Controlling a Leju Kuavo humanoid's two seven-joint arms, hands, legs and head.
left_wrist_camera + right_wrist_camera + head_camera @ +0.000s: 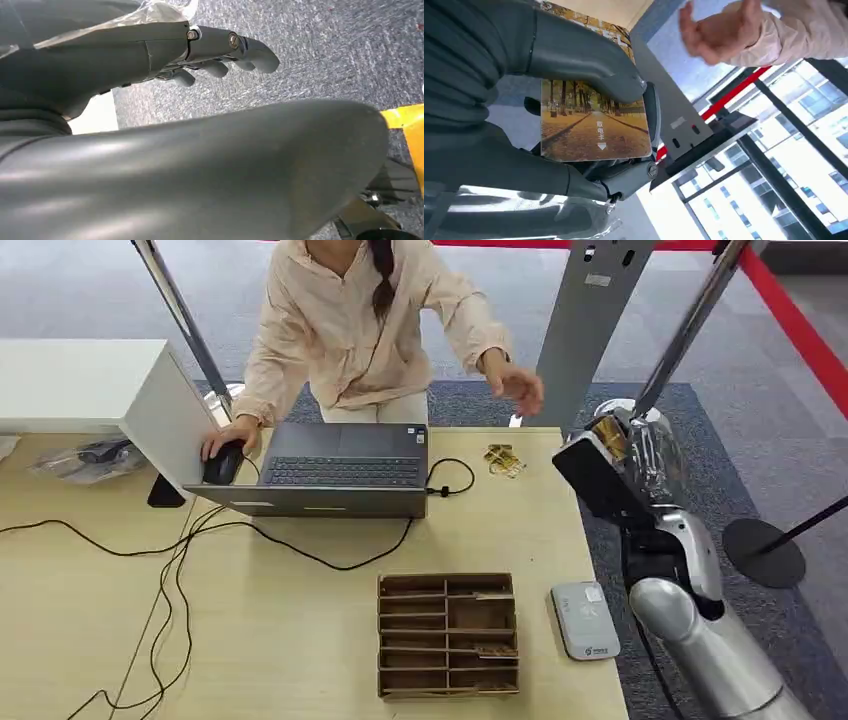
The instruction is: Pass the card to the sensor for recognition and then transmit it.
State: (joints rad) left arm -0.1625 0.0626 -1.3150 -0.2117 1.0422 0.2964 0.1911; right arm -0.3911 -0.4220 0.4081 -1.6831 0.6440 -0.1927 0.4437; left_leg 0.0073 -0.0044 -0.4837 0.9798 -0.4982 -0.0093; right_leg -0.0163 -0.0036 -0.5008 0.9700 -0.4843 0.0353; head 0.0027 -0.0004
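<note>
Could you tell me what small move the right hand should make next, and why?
Probably extend the right hand toward the person's hand. It grips the card, raised beyond the table edge and away from the grey sensor, while that open palm reaches toward it.

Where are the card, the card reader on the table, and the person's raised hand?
card [594, 130]: right wrist view, middle of its printed face, held in the right hand.
card reader [585, 618]: head view, centre of its grey top.
person's raised hand [518, 388]: head view, the palm.
</note>
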